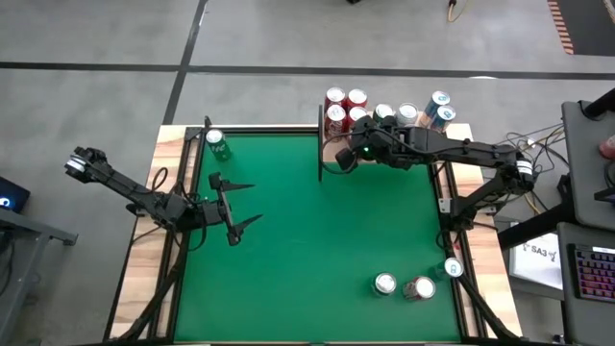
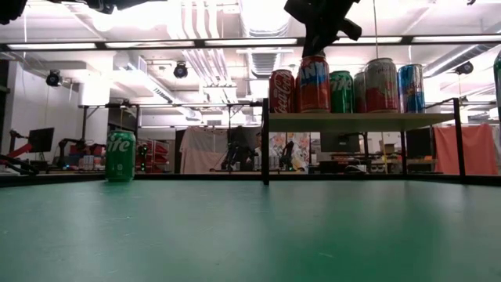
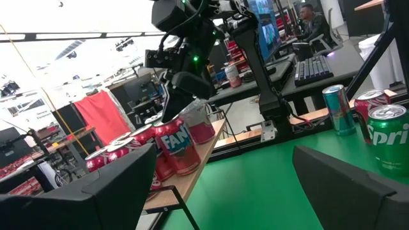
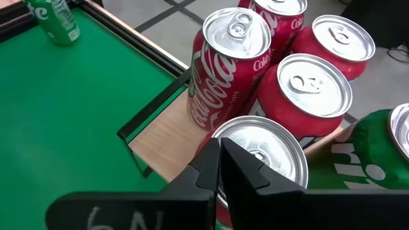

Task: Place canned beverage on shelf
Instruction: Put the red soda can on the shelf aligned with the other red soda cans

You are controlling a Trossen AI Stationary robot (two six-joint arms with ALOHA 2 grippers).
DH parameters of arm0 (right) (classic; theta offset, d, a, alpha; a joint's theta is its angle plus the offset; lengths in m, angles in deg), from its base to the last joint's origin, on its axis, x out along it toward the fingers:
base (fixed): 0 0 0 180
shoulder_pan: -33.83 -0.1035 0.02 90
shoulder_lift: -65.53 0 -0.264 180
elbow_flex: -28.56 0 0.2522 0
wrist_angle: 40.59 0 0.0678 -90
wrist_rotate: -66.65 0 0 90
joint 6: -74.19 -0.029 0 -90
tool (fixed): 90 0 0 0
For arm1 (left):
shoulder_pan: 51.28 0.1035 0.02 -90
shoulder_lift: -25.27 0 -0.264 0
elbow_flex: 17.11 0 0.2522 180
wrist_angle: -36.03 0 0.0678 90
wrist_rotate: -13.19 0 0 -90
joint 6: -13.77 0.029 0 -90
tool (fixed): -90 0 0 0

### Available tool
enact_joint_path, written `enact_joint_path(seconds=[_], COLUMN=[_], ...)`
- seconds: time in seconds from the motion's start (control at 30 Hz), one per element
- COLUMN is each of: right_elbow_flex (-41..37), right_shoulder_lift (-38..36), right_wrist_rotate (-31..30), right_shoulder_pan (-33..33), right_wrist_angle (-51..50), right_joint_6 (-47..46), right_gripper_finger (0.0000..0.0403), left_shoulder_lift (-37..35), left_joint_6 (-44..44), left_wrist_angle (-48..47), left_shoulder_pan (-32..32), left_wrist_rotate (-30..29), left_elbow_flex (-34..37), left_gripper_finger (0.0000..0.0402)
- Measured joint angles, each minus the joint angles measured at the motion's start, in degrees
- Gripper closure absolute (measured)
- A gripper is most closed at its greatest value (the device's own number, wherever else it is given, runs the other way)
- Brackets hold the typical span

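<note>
The shelf (image 1: 332,146) is a light-wood board (image 4: 163,137) on black posts at the table's far right, and several cans stand upright on it. At its near-left corner stands an orange-red Fanta can (image 2: 313,82), also in the left wrist view (image 3: 176,144). My right gripper (image 4: 220,153) is shut with nothing between its fingers, right above that can's silver top (image 4: 265,150). My left gripper (image 1: 255,204) waits open over the table's left half, holding nothing. My right gripper's shut fingertips (image 2: 317,48) come slanting down from above at the near rim of the Fanta can's top (image 4: 239,137). I cannot tell whether they touch it. The can stands upright on the shelf board.
A green Sprite can (image 1: 216,144) stands at the table's far left edge. Near the front right are three more cans (image 1: 385,284), (image 1: 420,288), (image 1: 453,269). Two Coca-Cola cans (image 4: 223,70) crowd the shelf behind the Fanta can. The middle of the green table (image 1: 317,250) is bare.
</note>
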Motion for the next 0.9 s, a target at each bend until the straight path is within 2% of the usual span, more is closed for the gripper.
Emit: enact_joint_path(seconds=[0.47,0.77,0.9], right_elbow_flex=[1.60,4.64,5.16], right_shoulder_lift=[-0.39,-0.41,-0.41], right_wrist_rotate=[-0.29,-0.39,1.71], right_shoulder_pan=[-0.47,-3.75,-4.50], right_wrist_angle=[-0.70,-0.28,-3.09], right_joint_6=[0.46,0.02,-2.91], right_gripper_finger=[0.0394,0.0394,0.0394], left_shoulder_lift=[0.00,0.00,0.00], left_joint_6=[0.00,0.00,0.00], left_wrist_angle=[0.00,0.00,0.00], left_shoulder_pan=[0.00,0.00,0.00], left_wrist_rotate=[0.00,0.00,-0.01], left_elbow_flex=[0.01,0.01,0.00], left_gripper_finger=[0.0050,0.0050,0.0050])
